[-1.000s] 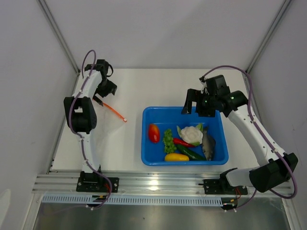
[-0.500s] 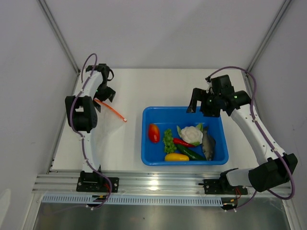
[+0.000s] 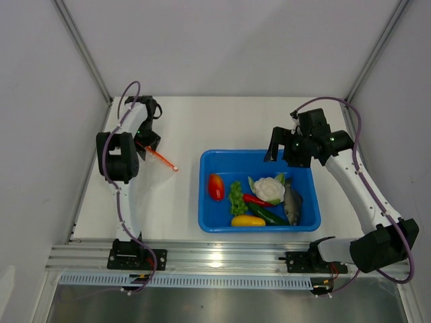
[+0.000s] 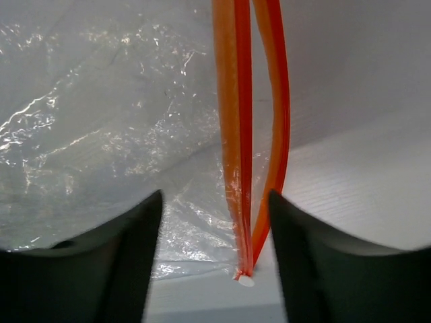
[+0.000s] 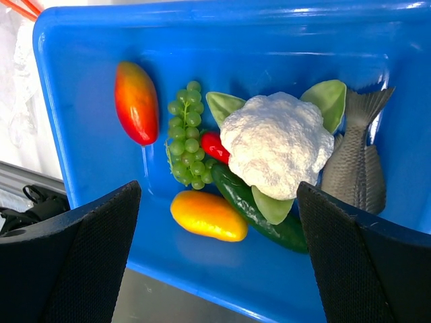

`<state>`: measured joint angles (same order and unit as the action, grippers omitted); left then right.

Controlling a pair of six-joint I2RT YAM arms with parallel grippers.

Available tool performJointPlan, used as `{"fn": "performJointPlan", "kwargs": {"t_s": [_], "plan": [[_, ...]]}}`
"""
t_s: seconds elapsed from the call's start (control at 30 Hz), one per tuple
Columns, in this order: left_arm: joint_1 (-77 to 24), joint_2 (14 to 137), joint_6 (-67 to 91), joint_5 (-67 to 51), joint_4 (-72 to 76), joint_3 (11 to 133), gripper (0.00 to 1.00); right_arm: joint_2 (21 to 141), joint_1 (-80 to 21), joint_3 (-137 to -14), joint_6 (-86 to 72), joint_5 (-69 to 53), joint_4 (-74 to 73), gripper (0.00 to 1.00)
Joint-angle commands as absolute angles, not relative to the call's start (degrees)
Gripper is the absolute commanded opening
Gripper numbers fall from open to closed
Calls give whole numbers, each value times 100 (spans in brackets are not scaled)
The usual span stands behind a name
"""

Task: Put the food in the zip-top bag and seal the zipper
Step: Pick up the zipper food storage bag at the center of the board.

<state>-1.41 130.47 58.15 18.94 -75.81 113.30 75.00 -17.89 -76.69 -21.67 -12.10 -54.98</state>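
Note:
The clear zip-top bag lies on the table at the far left, its orange-red zipper running diagonally. My left gripper is open, its jaws on either side of the zipper's end without touching it. My right gripper is open and empty above the far edge of the blue tray. The tray holds the tomato, grapes, chili, squash, cucumber, cauliflower and fish.
White walls close the table in on the left, right and far sides. A metal rail runs along the near edge. In the right wrist view the tray's near rim lies between my fingers.
My left gripper has shifted a little nearer and turned over the zipper's far-left end. My right gripper has moved slightly right above the tray's far edge. The food has not moved.

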Motion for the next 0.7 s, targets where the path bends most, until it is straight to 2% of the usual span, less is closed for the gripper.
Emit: {"fn": "performJointPlan", "kwargs": {"t_s": [0.0, 0.07, 0.1, 0.17, 0.2, 0.23, 0.53, 0.67], "plan": [[-88, 12841, 5862, 1942, -7480, 11075, 58, 7321, -1749, -7629, -2030, -1248, -5405, 99], [-88, 12701, 5827, 1951, -7401, 10891, 44, 7304, -1740, -7594, -2030, -1257, -5388, 99], [-88, 12657, 5818, 1951, -7348, 10864, 31, 7304, -1749, -7576, -2013, -1266, -5362, 99], [-88, 12612, 5775, 1951, -7330, 10811, 20, 7312, -1732, -7550, -2013, -1283, -5344, 100], [-88, 12586, 5774, 1942, -7347, 10811, 8, 7312, -1731, -7541, -1995, -1292, -5326, 99], [-88, 12586, 5766, 1934, -7391, 10811, 2, 7330, -1731, -7532, -1995, -1301, -5326, 99], [-228, 11937, 5494, 1723, -7269, 10591, 1, 7374, -1705, -7594, -1942, -1249, -5317, 99], [-369, 11357, 5134, 1302, -6813, 10083, 1, 7383, -1705, -7681, -2091, -1029, -5361, 99]]}}
